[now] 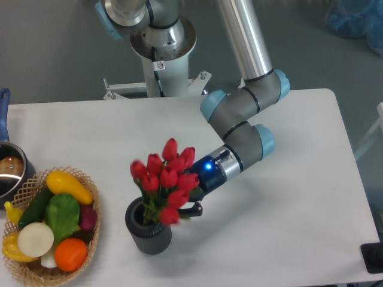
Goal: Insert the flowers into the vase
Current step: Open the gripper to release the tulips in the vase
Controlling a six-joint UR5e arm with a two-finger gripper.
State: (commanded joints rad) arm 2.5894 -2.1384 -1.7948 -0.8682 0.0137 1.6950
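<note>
The flowers (168, 179), a bunch of red tulips with green stems, stand with their stems down in the mouth of the dark grey ribbed vase (149, 230) on the white table. The buds lean up and to the right of the vase and look slightly blurred. My gripper (187, 208) reaches in from the right at a slant, just below the buds and beside the vase's rim. Its dark fingers are mostly hidden behind the blooms, and it is starting to open and let go of the bunch.
A wicker basket (90, 197) of toy vegetables sits at the front left, close to the vase. A metal pot (9, 170) with a blue handle is at the left edge. The robot's base (161, 42) stands behind the table.
</note>
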